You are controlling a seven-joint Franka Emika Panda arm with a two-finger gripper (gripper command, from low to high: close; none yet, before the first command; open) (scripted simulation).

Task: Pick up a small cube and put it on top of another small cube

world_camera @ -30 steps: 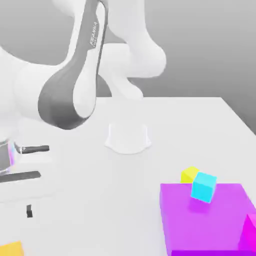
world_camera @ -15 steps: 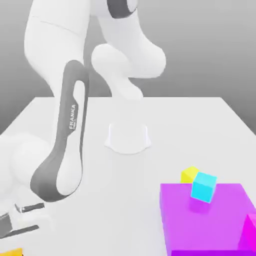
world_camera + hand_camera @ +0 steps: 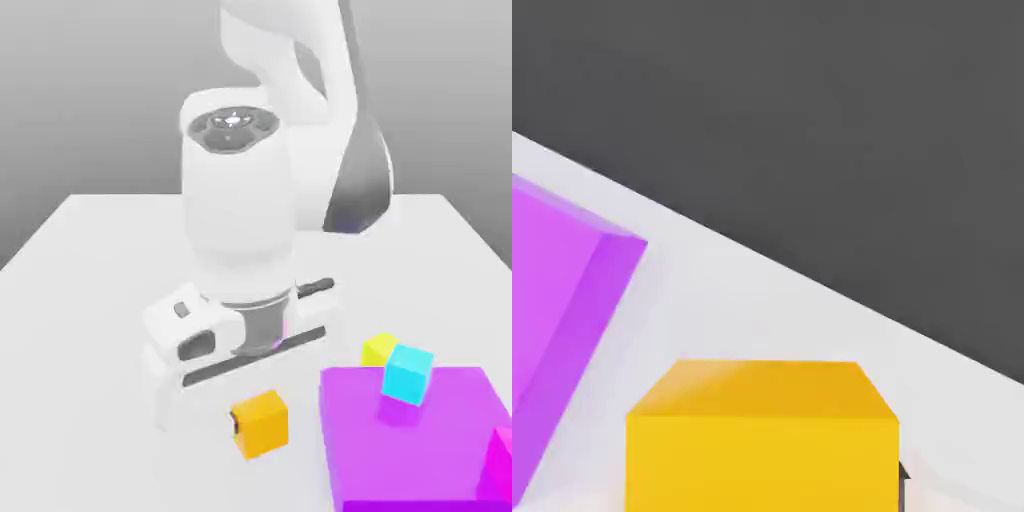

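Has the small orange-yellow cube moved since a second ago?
Yes. The orange-yellow cube went from the exterior view's lower left corner rightward, now beside the big magenta block.

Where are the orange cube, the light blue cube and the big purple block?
orange cube (image 3: 262,422), exterior view, front face.
light blue cube (image 3: 407,374), exterior view, front face.
purple block (image 3: 400,455), exterior view, bare top.

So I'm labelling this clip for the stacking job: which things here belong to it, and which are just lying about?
Part of the job:
- orange cube, at the tool
- cyan cube, on the magenta block

Just lying about:
- magenta block
- lemon-yellow cube, beside the cyan one
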